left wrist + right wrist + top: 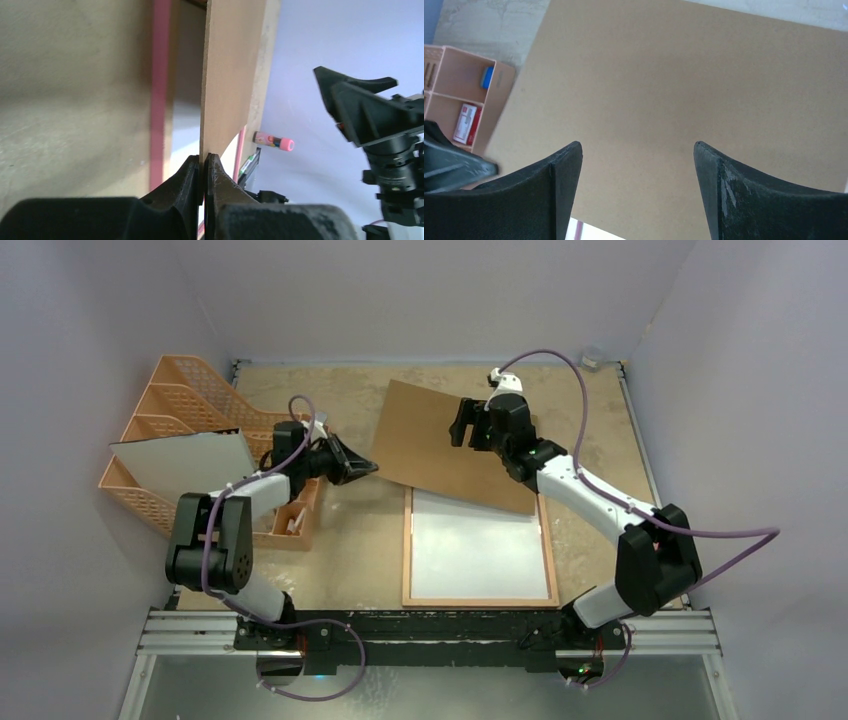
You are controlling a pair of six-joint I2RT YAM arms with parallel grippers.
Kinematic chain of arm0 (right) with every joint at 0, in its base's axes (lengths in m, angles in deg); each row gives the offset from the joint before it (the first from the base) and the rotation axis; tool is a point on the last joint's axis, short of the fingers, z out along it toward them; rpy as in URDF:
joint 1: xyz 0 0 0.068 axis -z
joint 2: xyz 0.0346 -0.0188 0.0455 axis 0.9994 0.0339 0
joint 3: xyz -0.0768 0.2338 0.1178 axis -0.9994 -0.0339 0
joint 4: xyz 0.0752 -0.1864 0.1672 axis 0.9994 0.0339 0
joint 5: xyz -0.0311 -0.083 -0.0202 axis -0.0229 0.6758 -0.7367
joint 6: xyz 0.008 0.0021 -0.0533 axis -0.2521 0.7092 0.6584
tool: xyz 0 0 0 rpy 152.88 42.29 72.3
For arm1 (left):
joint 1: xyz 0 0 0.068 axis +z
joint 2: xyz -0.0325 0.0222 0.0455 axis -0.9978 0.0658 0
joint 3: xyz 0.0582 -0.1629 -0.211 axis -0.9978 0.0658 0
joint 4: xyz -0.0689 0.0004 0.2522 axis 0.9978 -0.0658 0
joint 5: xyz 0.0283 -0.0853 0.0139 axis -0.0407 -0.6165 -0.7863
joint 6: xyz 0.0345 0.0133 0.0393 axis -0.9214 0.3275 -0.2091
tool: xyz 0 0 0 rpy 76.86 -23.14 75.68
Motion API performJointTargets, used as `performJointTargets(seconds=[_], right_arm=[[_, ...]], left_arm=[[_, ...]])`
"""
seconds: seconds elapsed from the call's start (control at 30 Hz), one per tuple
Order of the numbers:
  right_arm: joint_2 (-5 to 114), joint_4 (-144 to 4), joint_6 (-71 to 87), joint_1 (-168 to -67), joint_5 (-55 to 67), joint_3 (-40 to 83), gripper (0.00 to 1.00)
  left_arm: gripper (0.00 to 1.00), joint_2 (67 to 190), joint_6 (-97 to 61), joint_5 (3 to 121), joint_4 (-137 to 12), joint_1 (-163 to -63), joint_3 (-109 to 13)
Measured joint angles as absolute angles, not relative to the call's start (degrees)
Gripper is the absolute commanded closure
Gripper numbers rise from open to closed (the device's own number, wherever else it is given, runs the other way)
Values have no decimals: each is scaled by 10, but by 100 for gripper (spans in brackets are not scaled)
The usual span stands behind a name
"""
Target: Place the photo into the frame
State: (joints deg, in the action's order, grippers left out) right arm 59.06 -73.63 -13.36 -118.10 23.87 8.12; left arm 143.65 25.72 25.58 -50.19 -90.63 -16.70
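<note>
My left claw [362,469] is clenched on one corner of the brown board [440,440]. The wrist view shows both fingers pressed flat against its thin edge, with the sheet running straight away from the tips. My right claw [463,423] hangs over the board's far side with its fingers spread wide, gripping nothing; brown surface fills the space between and beyond them.

The frame [481,602] lies reverse up on the table, nearer my bases than either claw and below the board's near edge. A white sheet [475,545] fills it. I take that for the photo lying face down, though the printed side is hidden, so I can't be sure. If so, closing the back is what remains.

The risk is in that single corner pinch. A wide, stiff panel held at one point can pivot about my fingertips or slide out, most of all if I swing it quickly. The board's near corner overlaps the frame's right side, and I cannot tell whether they touch. If that corner drags, it could push the photo askew or crease it, or shift the frame. Lowered crooked, the board would sit on top of the rim instead of inside it. My right claw, open above the panel, is not steadying it now.
</note>
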Motion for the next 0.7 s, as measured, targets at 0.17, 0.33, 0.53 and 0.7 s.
performJointTargets(seconds=[0.17, 0.33, 0.53, 0.7], right_arm=[[578, -734, -37, -1197, 215, 86, 14], [550, -728, 58, -1238, 204, 103, 12], [538, -714, 151, -1313, 205, 119, 12], [548, -679, 202, -1371, 254, 120, 13]], left_arm=[[100, 1430, 262, 249, -583, -907, -248], [100, 1430, 289, 242, -630, -907, -307], [100, 1436, 327, 241, -662, -907, -366], [100, 1445, 350, 241, -674, -907, -394]])
